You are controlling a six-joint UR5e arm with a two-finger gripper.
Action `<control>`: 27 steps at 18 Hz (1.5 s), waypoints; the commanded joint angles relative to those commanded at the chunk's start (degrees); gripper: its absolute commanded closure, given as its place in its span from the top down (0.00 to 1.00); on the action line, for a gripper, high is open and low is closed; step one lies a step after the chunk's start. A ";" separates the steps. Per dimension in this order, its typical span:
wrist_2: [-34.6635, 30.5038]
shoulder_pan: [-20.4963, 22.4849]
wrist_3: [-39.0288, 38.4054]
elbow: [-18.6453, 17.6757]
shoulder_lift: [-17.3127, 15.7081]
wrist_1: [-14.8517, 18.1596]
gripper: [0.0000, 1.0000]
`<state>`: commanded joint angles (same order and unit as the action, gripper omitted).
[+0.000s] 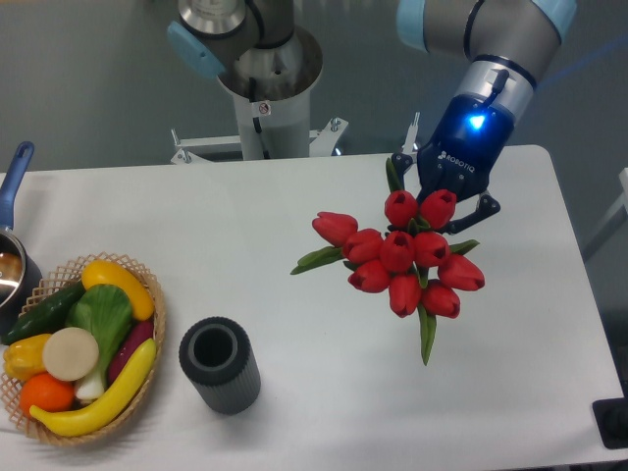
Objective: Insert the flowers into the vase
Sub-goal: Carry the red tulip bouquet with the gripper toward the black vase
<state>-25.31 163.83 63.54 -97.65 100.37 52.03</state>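
Note:
The flowers, a bunch of glossy red tulip buds with narrow green leaves, hang at the right centre of the table with the buds facing up toward the camera. Their stems are hidden beneath the buds. My gripper, black with a blue light on its wrist, sits right behind the top of the bunch and looks shut on the stems. Its finger links show on both sides of the upper buds. The vase, a short dark ribbed cylinder with an open round mouth, stands upright near the front left, well apart from the bunch.
A wicker basket of yellow, green and orange vegetables stands left of the vase. A pot with a blue handle is at the far left edge. The arm's base rises behind the table's back edge.

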 joint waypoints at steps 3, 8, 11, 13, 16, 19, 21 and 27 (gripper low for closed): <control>-0.09 -0.09 0.09 -0.18 0.09 -0.88 0.14; 0.00 -0.17 0.09 -0.53 0.09 -1.14 0.14; 0.00 -1.31 0.35 -0.53 0.17 -1.14 0.14; 0.00 -1.67 0.44 -0.53 0.26 -1.23 0.14; 0.26 -4.03 0.53 -0.35 1.49 -3.50 0.14; 6.04 -5.71 0.70 -0.35 3.42 -6.24 0.14; 9.74 -6.15 2.54 -0.44 3.87 -6.77 0.14; 20.55 -8.87 7.12 -0.61 5.45 -6.77 0.14</control>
<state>-4.77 154.95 70.66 -98.26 105.82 45.26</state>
